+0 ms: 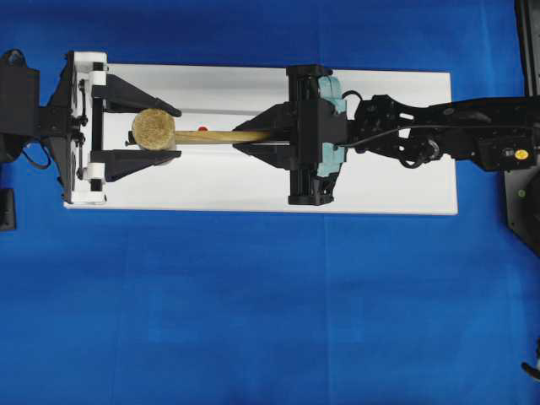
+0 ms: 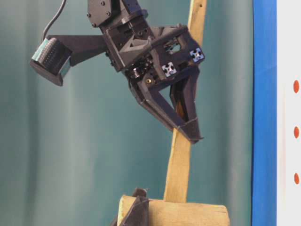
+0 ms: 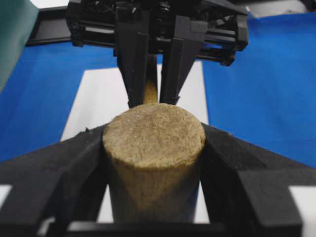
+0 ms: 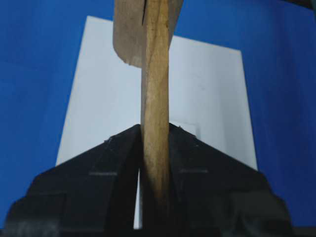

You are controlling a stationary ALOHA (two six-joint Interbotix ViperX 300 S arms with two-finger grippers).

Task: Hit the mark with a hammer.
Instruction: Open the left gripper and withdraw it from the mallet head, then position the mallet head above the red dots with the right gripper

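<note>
The hammer is a light-tan wooden mallet held level above the white board (image 1: pixel 380 181). Its thick head (image 1: pixel 153 129) sits between the fingers of my left gripper (image 1: pixel 173 132), which press on both sides of it (image 3: pixel 154 133). The slim handle (image 1: pixel 215 136) runs right into my right gripper (image 1: pixel 253 137), shut on it (image 4: pixel 154 129). In the table-level view the right gripper (image 2: pixel 188 133) clamps the handle (image 2: pixel 178 165) above the head (image 2: pixel 178 214). A small red mark (image 1: pixel 202 128) shows on the board just beside the handle, near the head.
The board lies on a blue cloth (image 1: pixel 253 321). Three red dots (image 2: pixel 296 132) line the board's edge in the table-level view. The right arm (image 1: pixel 456 131) stretches in from the right. Dark equipment stands at the far right edge (image 1: pixel 527 202).
</note>
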